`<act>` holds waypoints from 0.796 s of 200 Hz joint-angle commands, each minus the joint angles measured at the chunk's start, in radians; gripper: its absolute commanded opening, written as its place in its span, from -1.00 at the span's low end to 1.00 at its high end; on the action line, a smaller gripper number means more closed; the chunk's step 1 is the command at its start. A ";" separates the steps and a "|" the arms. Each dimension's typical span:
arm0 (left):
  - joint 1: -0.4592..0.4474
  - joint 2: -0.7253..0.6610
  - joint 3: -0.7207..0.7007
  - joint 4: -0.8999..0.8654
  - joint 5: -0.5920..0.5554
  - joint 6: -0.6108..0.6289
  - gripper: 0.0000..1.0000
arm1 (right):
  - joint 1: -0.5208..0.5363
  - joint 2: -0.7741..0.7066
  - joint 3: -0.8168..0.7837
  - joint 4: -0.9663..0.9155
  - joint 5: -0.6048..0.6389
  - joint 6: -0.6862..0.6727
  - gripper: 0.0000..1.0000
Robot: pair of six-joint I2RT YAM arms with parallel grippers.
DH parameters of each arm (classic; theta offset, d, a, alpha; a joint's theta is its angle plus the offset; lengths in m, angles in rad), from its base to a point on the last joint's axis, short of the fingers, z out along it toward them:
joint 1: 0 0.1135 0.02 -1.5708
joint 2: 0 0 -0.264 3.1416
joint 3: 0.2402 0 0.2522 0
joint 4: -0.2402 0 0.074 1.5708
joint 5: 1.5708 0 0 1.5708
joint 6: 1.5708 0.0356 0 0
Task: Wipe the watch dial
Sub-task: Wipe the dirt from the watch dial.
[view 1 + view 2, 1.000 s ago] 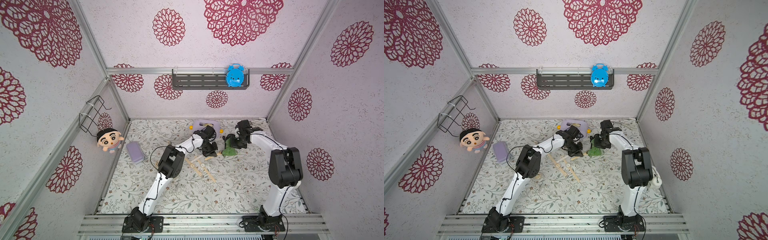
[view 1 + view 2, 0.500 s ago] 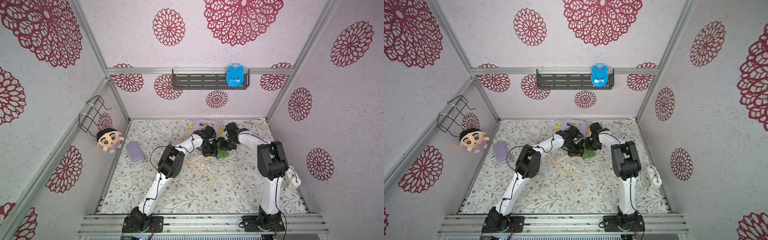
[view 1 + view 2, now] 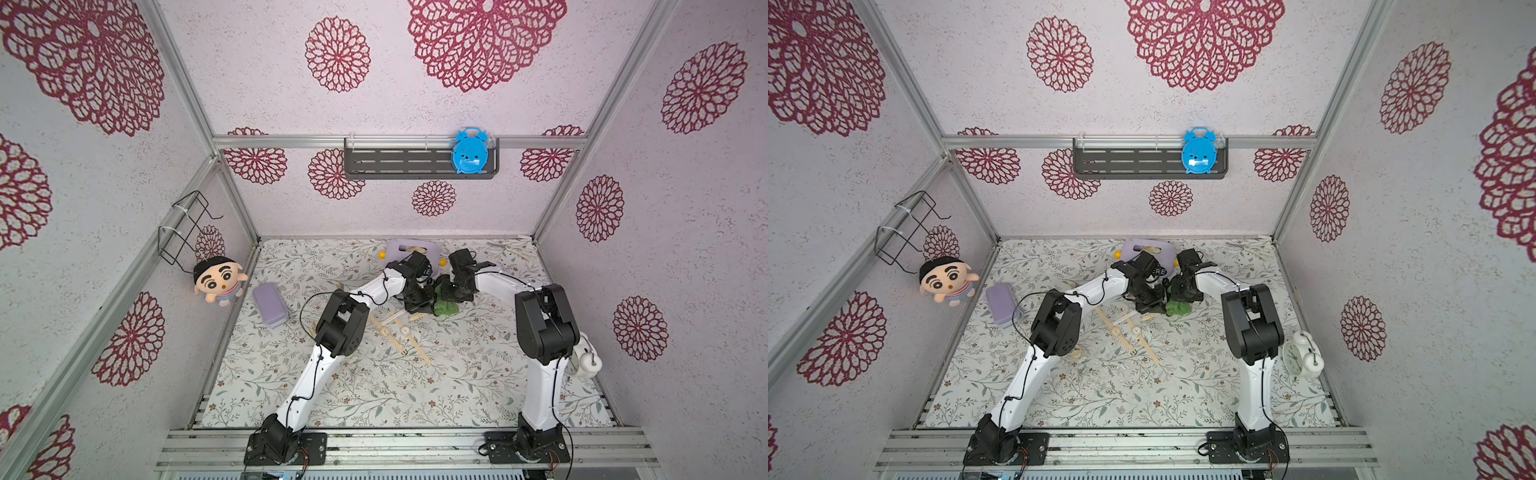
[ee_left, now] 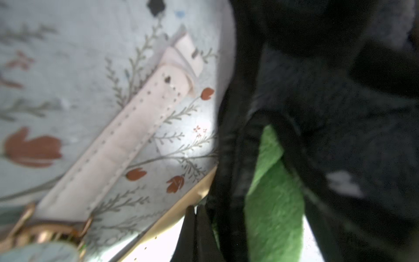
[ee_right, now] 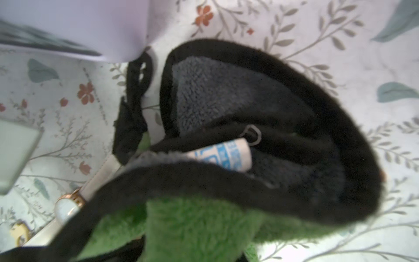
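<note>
Clock [image 3: 1300, 355], white, nearest, beside my right arm. Two tan watches [image 3: 384, 331] mid-table, flat, side by side. Farther on, my left pincer [image 3: 423, 306] closed, low at table; whether it pins anything, cannot tell. Pale-strapped watch [image 4: 127, 140] flat just beside it, dial [image 5: 66, 206] bare at cloth's edge. My right pincer [image 3: 448, 296] clamped on green-black cloth [image 3: 446, 308]. Purple box [image 3: 411, 251] behind.

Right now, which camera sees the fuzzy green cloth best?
The right wrist view: the green cloth is big and close. The left wrist view shows a blurry strip; both top views show a tiny patch.
</note>
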 commanded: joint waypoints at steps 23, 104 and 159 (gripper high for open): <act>0.043 0.033 -0.056 -0.109 -0.128 0.023 -1.00 | -0.160 0.042 -0.023 -0.176 0.227 -0.003 -1.00; 0.042 0.029 -0.057 -0.110 -0.131 0.032 -1.00 | -0.170 -0.120 0.011 -0.091 -0.169 -0.041 -1.00; 0.042 0.031 -0.055 -0.103 -0.130 0.025 -1.00 | -0.168 -0.225 -0.012 -0.107 -0.252 -0.058 -1.00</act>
